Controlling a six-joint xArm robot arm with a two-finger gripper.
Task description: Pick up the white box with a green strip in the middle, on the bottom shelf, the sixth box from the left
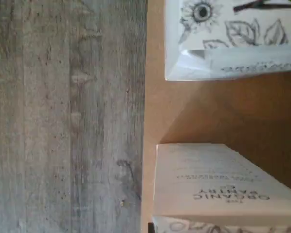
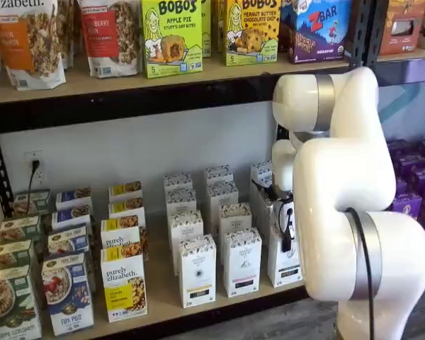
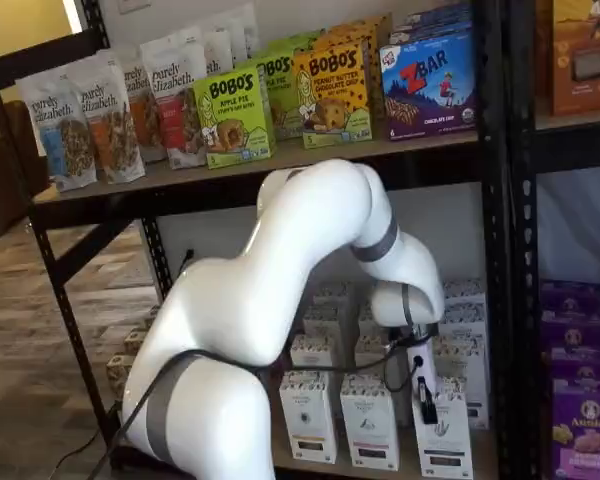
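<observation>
Many near-identical cartons crowding the bottom shelf (image 2: 219, 301); white box (image 3: 443, 432) at front right, directly below gripper (image 3: 426, 405). Finger state impossible to tell. Risk: drifting sideways, clipping or grabbing the neighbouring carton (image 3: 370, 420) instead.

A tall, narrow white carton (image 2: 284, 268) with a speckled dark-patterned top band and a dark strip label low on its front is seen standing upright in both shelf views (image 3: 443, 440). It is placed directly beneath and just behind the black fingers (image 3: 423, 402), which overlap its upper front. It is set in the front row, close to the front edge of the pale tan wooden bottom shelf (image 2: 163, 299), which is edged by a black metal rail below the fingers.
</observation>
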